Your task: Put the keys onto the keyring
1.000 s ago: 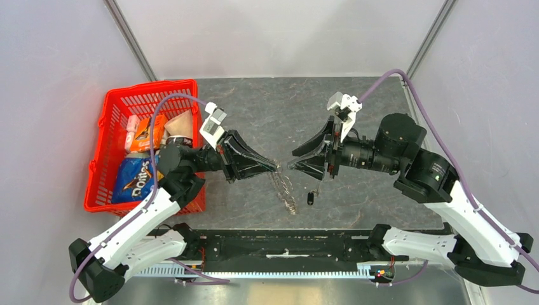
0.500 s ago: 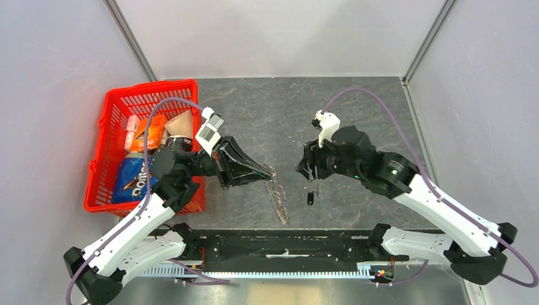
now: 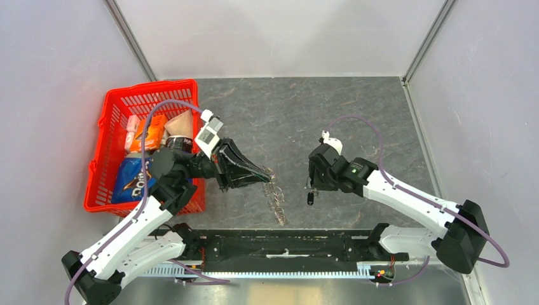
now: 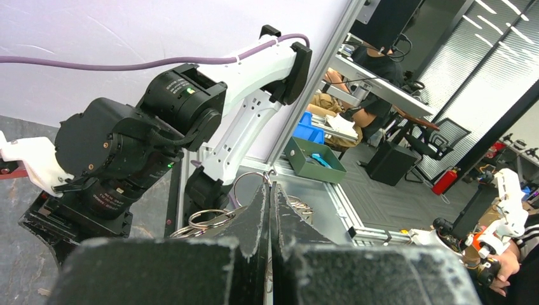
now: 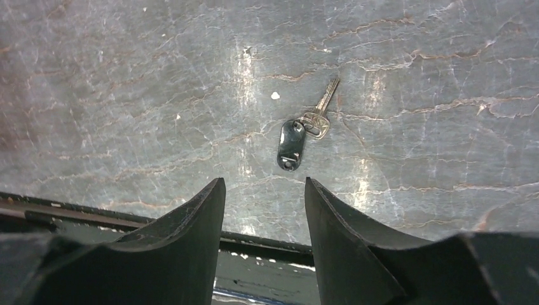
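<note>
The keys (image 5: 290, 145) lie flat on the grey table: a small black oblong head joined to a thin silvery key (image 5: 321, 111). My right gripper (image 5: 264, 181) hovers low over them, pointing down, open, nothing between its fingers. From above, the keys (image 3: 310, 198) show just below the right gripper (image 3: 311, 185). My left gripper (image 3: 264, 175) is shut on the keyring (image 3: 275, 194), whose linked metal rings hang from the tips well above the table. In the left wrist view, the rings (image 4: 208, 219) stick out left of the shut left gripper (image 4: 268, 188).
A red basket (image 3: 111, 121) with snack bags, among them a blue chips bag (image 3: 133, 181), stands at the left, close behind the left arm. A black rail (image 3: 286, 244) runs along the table's near edge, close to the keys.
My right arm has swung from level to pointing down and dropped low over the keys. The left gripper has drawn slightly left and nearer, the keyring still hanging from it.
</note>
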You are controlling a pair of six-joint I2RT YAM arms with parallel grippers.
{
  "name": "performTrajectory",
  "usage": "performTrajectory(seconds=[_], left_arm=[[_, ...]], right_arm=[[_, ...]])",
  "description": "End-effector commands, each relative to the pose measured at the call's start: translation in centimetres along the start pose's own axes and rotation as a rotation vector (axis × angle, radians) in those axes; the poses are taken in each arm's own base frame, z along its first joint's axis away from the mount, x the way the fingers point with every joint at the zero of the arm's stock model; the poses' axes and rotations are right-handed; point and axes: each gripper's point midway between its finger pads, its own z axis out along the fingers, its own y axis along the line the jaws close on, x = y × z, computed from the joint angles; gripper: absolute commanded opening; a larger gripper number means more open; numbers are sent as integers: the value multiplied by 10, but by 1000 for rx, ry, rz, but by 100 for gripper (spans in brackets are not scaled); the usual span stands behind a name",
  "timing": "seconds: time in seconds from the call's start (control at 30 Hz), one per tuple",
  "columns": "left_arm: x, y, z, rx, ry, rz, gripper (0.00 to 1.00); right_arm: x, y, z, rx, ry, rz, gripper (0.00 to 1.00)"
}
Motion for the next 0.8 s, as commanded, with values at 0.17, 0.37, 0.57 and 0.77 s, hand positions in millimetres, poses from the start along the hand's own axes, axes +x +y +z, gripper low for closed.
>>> performTrajectory(seconds=[0.17, 0.37, 0.57, 0.77], left_arm=[[-8, -3, -1, -13, -26, 52, 2], [-6, 2, -4, -71, -14, 48, 2], [-3, 3, -8, -94, 1, 60, 2], [-1, 4, -8, -98, 11, 59, 2]], right_arm=[[-9, 4, 25, 65, -55, 255, 58], [-1, 3, 49, 141, -22, 338, 57], [10, -1, 68, 205, 13, 391, 57], [19, -5, 78, 245, 39, 422, 56]])
